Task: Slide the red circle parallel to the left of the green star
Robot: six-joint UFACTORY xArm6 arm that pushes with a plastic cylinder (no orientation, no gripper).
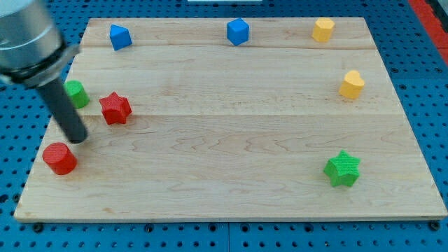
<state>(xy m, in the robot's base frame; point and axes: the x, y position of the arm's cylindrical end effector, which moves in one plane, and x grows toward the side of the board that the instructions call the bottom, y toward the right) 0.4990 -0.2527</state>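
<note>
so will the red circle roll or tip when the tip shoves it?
Probably neither: the red circle stands on a flat end and looks squat, so it should slide. The board looks smooth. An off-centre push from my tip may make it slip round the rod.

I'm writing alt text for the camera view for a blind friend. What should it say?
A dark rod's tip sits just above the red circle at a wooden board's left edge, far from the green star at lower right. Red, green, blue and yellow blocks dot the other edges.
</note>
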